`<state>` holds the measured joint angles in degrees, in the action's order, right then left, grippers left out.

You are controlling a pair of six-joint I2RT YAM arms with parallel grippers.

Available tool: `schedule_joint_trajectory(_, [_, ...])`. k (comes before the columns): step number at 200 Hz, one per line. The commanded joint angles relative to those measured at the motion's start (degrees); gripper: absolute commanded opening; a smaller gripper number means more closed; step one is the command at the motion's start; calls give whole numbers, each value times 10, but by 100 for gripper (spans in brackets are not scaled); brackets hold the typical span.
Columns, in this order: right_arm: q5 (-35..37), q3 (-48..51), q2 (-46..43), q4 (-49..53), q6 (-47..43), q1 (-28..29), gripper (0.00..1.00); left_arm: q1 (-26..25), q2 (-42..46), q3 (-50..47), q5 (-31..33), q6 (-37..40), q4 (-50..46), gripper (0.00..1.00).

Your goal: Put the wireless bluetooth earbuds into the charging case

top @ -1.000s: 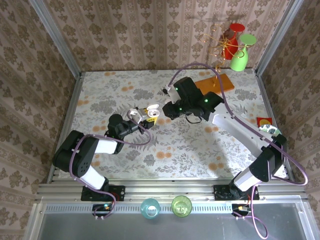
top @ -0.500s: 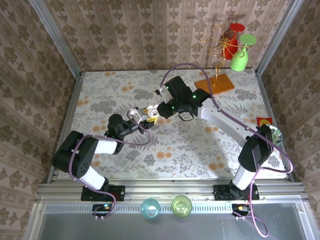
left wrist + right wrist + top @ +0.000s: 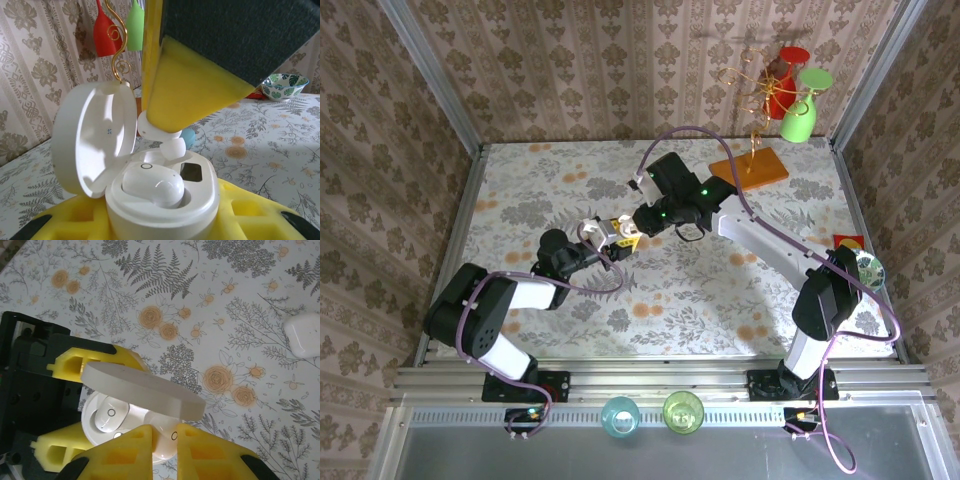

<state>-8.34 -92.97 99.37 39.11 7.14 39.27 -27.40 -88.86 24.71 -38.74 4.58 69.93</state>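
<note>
Holds 1 white earbud (image 3: 165,439) in the right claw (image 3: 162,452), directly over the open charging case (image 3: 165,207).

Has the right claw's yellow pads (image 3: 190,95) nearly together, pinching that earbud, its tip just above the case's free socket. Clamps the charging case from both sides in the left claw (image 3: 604,235), foam fingers (image 3: 92,360) tight against its body. Shows 1 seated earbud (image 3: 152,185) in the other socket, beside the upright lid (image 3: 95,140). Shows a 2nd white case (image 3: 304,335) on the flowered table (image 3: 700,300), well apart from the charging case.
</note>
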Motion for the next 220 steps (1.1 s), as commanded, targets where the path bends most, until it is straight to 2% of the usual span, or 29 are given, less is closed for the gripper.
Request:
schedule_joint_trajectory(1, [18,-12,8,12,-20,3,17,-1,16,-1,-5,-1,25,32])
schedule_joint_trajectory(124, [13,-8,22,34,-65,26,20,-1,20,8,-9,-16,25,32])
schedule_joint_trajectory(141, [16,-12,21,36,-67,28,23,-1,22,8,-9,-17,25,32])
schedule_joint_trajectory(160, [21,-11,12,31,-64,29,30,-1,22,8,-9,-16,25,32])
schedule_joint_trajectory(200, [28,22,-44,-7,-49,27,46,-1,20,6,-13,-15,24,32])
schedule_joint_trajectory(220, [10,46,-75,-44,-30,17,52,-1,20,6,-20,-14,22,32])
